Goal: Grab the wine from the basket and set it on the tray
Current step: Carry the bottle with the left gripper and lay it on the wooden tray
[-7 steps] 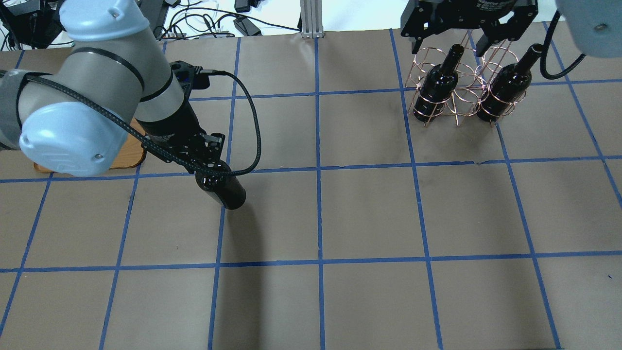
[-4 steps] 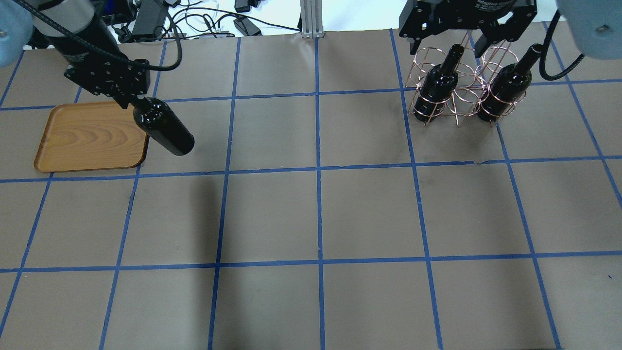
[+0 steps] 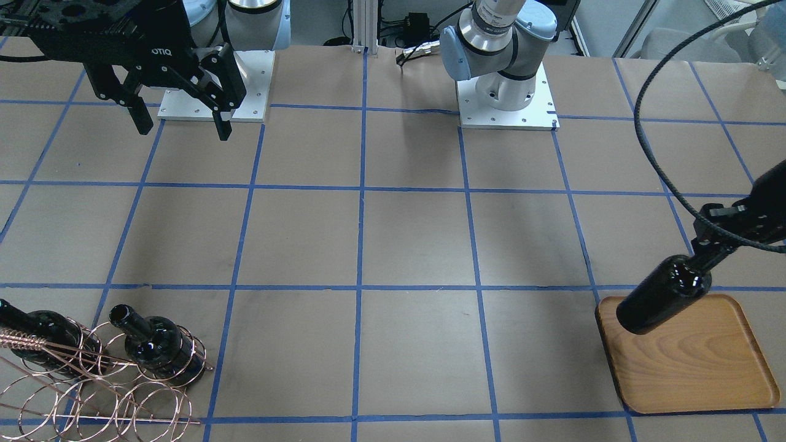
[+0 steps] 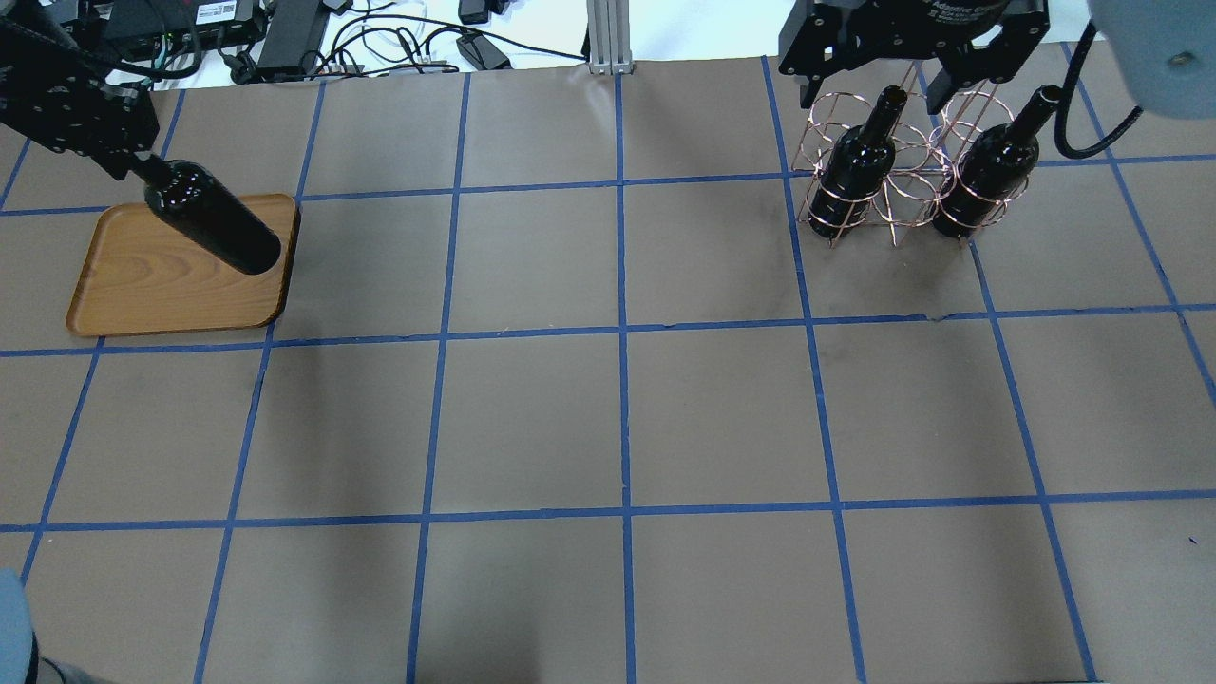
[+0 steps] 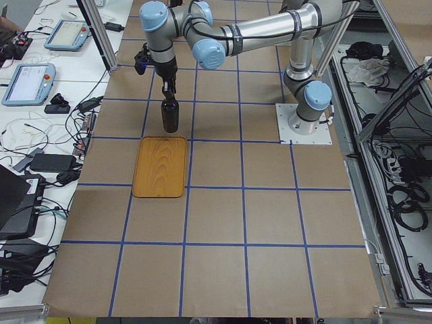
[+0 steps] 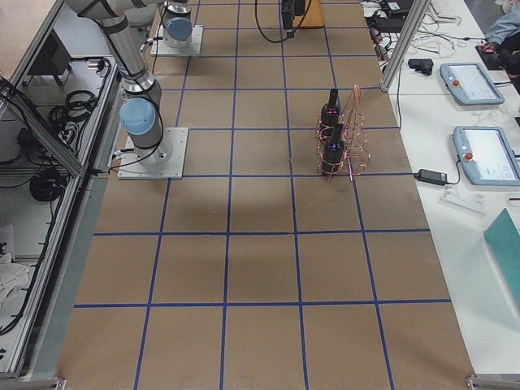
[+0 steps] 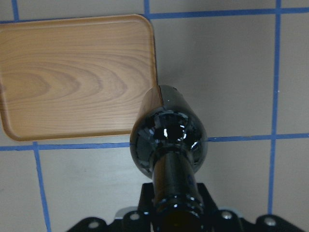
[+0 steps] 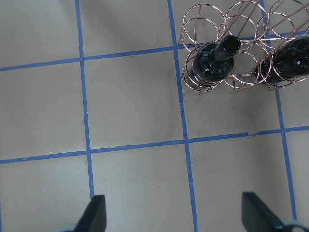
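My left gripper (image 4: 136,167) is shut on the neck of a glossy black wine bottle (image 4: 214,220). It holds the bottle upright in the air over the right rim of the wooden tray (image 4: 152,290). In the left wrist view the bottle (image 7: 169,135) hangs over the tray's (image 7: 72,72) corner. The front view shows the bottle (image 3: 663,296) clear of the tray (image 3: 694,368). My right gripper (image 3: 184,127) is open and empty, high above the copper wire basket (image 4: 907,185). The basket holds two more bottles (image 4: 855,176) (image 4: 993,176).
The table is brown paper with blue tape grid lines. The arm bases (image 3: 503,92) stand at the robot's edge. Cables and power bricks (image 4: 380,43) lie beyond the far edge. The basket (image 3: 92,393) sits near the far right corner.
My left arm carried the bottle left and away from the robot, from the middle-left of the table to above the tray's right rim. The right gripper stayed put.
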`<state>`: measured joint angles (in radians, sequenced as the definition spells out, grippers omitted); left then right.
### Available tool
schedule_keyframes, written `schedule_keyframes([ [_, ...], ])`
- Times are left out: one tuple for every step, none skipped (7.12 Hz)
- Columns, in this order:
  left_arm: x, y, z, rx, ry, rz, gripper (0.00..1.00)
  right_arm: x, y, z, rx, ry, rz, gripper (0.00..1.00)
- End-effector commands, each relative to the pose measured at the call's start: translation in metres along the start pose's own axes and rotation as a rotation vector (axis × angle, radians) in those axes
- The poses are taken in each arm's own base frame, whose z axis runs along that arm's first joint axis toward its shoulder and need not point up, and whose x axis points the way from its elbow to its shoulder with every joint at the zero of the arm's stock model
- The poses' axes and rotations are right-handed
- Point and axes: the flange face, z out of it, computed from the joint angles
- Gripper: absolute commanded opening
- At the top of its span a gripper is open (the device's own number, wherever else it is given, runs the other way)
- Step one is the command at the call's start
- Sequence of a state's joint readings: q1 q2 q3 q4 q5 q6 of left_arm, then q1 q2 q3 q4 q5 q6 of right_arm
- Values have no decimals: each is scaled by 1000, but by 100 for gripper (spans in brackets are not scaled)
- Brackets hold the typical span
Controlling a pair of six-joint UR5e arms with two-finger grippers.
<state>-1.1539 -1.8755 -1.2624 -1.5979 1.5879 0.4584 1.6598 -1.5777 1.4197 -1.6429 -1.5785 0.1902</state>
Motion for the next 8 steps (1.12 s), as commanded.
schedule_keyframes([
  [-51, -18, 10, -20, -45, 50, 0, 0, 1, 0, -2, 0, -1, 100],
  [-67, -21, 20, -25, -42, 38, 0, 0, 1, 0, -2, 0, -1, 100],
  [-82, -26, 31, -24, -44, 50, 0, 0, 2, 1, -2, 3, -1, 100],
  [-102, -29, 39, -29, -38, 29, 0, -2, 2, 1, -3, 1, -4, 100],
  [-106, -32, 47, -37, -33, 28, 0, -2, 2, 1, -3, 1, -4, 100],
  [-108, -37, 57, -41, -29, 28, 0, -2, 2, 1, -3, 1, -4, 100],
  [-110, -41, 64, -40, -29, 28, 0, -2, 2, 1, -3, 1, -4, 100],
  [-112, -43, 72, -49, -25, 30, 0, -2, 3, 0, -1, 1, -4, 100],
])
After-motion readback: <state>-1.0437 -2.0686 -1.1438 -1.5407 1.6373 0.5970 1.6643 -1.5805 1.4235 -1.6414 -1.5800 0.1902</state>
